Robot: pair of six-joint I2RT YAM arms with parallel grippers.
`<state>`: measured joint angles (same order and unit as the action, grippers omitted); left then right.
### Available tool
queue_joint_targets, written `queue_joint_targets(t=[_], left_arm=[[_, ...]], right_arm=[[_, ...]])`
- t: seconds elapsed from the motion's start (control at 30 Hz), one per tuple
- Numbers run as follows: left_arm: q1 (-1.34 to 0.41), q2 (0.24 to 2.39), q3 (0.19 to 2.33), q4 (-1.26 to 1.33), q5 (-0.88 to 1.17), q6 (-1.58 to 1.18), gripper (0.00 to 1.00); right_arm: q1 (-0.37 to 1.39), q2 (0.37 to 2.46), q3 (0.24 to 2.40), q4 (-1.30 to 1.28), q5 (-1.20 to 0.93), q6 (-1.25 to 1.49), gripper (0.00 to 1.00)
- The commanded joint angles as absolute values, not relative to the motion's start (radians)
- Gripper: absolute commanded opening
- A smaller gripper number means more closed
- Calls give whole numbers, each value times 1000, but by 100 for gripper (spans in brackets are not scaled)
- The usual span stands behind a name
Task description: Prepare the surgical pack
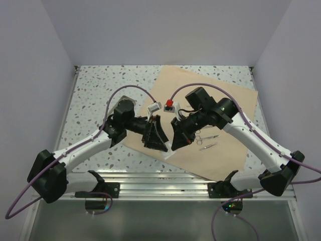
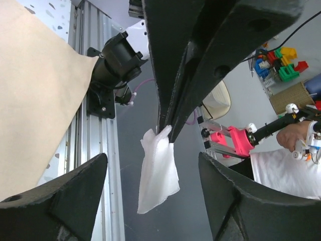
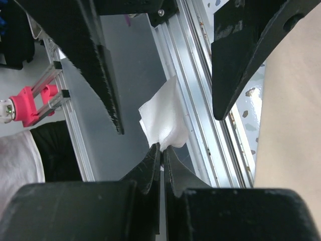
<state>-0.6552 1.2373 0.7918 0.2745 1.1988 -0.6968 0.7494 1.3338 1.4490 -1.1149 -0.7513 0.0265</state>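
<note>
Wrap sheet on the bench, centre to upper right; instruments on it, right of centre; gauze square in the right tool, mid-frame.

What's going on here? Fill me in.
The right gripper is shut on a white gauze square, holding it in the air between the two arms. The left gripper faces it with jaws open, not gripping the gauze. Steel instruments lie on the tan sheet on the table.

Robot lab: aluminium rail, speckled table
</note>
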Motion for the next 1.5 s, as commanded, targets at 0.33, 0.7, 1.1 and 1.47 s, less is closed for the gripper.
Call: queue_joint_targets(t=[0.33, 0.7, 1.1, 1.47], left_arm=[[-684, 1253, 825, 159, 1195, -634, 3], [-433, 1184, 821, -280, 803, -405, 0], [-72, 1161, 767, -201, 169, -695, 0], [-49, 1555, 1039, -211, 185, -461, 0]], right_arm=[[759, 1304, 1463, -1138, -692, 28, 0], [684, 1328, 1439, -1154, -308, 242, 80], [624, 1335, 1385, -1028, -285, 402, 88], [618, 1333, 1365, -1072, -287, 339, 89]])
